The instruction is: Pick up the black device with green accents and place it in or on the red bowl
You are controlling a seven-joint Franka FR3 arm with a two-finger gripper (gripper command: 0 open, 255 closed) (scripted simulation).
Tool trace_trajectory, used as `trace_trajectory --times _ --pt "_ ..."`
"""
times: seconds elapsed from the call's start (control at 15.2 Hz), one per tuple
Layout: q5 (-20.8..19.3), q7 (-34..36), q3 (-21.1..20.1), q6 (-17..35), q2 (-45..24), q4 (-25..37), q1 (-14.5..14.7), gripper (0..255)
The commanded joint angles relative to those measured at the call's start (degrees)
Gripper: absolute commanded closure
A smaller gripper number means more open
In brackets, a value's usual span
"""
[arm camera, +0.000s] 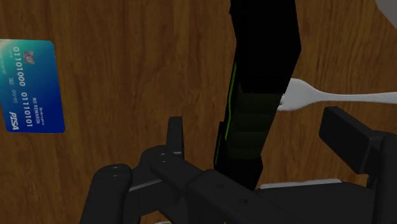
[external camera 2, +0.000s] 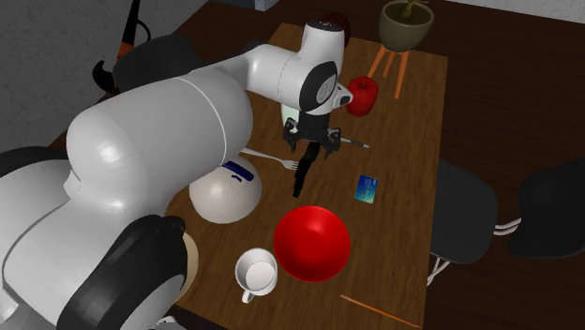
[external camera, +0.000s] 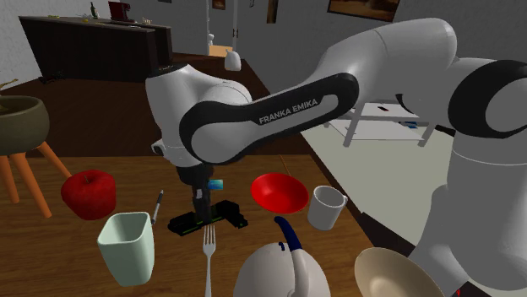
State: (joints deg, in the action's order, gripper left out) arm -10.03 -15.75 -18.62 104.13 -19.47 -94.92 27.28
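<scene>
Spread wide, the end effector (arm camera: 254, 124) straddled the black device with green accents (arm camera: 264, 57), untouched on the worktop (arm camera: 146, 76), long axis square to its closing line; the red bowl (external camera: 279, 192) sat beyond, centre-right of the shoulder view.

1. Device (arm camera: 264, 70): black, with a thin green stripe down one edge.
2. Bowl (external camera: 279, 192): plain red.
3. Card (arm camera: 30, 86) beside the device: blue, white digits.
4. Fork (arm camera: 343, 97): white.
5. Table (arm camera: 140, 57): brown wood grain.
</scene>
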Motion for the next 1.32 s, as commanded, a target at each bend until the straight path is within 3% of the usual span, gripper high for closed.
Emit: trace_trajectory --times 0.0,0.26,0.79,0.86,1.25 --pt "-0.3 0.1 0.0 1.3 -0.5 -0.9 0.1 0" --pt "-0.6 0.4 0.2 4.7 -1.0 -3.8 -0.1 0" --pt "-0.6 0.4 0.2 4.7 -1.0 -3.8 -0.1 0" --pt "-0.6 0.4 0.2 4.7 -1.0 -3.8 -0.1 255" --pt "-0.6 0.4 0.2 4.7 -1.0 -3.8 -0.1 255"
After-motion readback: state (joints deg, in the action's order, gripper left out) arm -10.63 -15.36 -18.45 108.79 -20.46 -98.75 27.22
